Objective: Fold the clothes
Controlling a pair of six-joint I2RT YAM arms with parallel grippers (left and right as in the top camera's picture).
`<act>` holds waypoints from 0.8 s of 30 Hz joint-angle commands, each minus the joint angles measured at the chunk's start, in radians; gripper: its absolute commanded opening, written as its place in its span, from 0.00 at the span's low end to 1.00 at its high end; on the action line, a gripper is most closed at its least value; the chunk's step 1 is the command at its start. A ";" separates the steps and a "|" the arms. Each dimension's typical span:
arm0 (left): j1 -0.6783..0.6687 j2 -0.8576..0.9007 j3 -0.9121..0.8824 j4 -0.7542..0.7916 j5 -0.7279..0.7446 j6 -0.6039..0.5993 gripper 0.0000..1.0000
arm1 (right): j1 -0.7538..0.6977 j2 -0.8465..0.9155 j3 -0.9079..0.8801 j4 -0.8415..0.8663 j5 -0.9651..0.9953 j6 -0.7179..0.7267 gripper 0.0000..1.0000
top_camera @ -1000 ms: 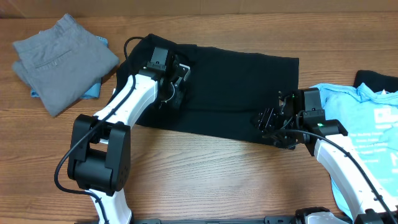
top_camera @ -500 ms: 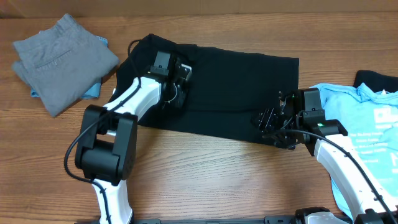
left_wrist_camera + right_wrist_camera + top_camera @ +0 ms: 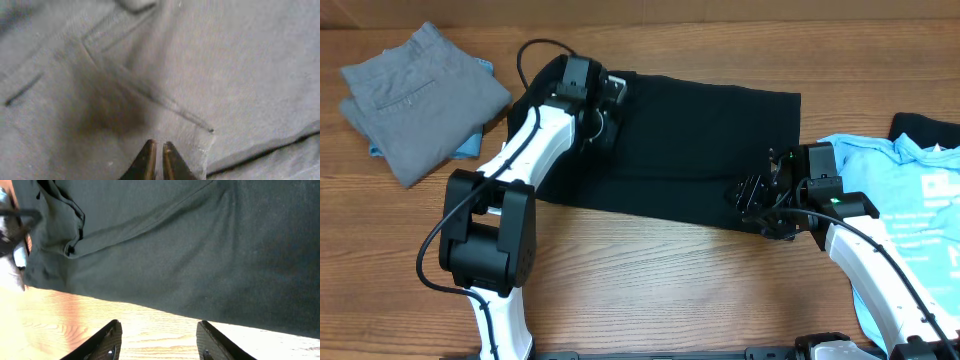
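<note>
Two claws, three garments, one counter (image 3: 650, 290).

- **Left claw** (image 3: 156, 146): its tips were all but together, low over the black T-shirt (image 3: 710, 140). You could not tell whether any cloth was nipped between them.
- **Right claw** (image 3: 159, 327): its fingers stood apart and empty above bare wood, with the shirt's hem just ahead of them.
- **Grey trousers** (image 3: 415, 95): these lay folded, well out beyond your left claw.
- **Light-blue tee** (image 3: 905, 200): this lay just outside your right claw.

Black T-shirt (image 3: 700, 140), grey trousers (image 3: 420, 95)
</note>
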 commanded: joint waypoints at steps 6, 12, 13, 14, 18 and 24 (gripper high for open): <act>-0.023 -0.003 0.008 -0.126 0.116 0.057 0.39 | -0.003 -0.018 0.010 0.006 0.019 -0.007 0.52; -0.071 0.028 -0.021 -0.064 0.032 0.092 0.41 | -0.003 -0.018 0.010 0.005 0.018 -0.007 0.53; -0.076 0.039 -0.021 -0.055 0.032 0.092 0.41 | -0.003 -0.018 0.010 0.005 0.018 -0.007 0.53; -0.080 0.046 -0.021 -0.052 0.032 0.092 0.41 | -0.003 -0.018 0.010 0.005 0.018 -0.007 0.53; -0.089 0.087 -0.021 -0.049 0.025 0.093 0.40 | -0.003 -0.018 0.010 0.005 0.018 -0.007 0.53; -0.090 0.106 -0.019 -0.032 0.007 0.081 0.24 | -0.003 -0.018 0.010 0.005 0.018 -0.007 0.53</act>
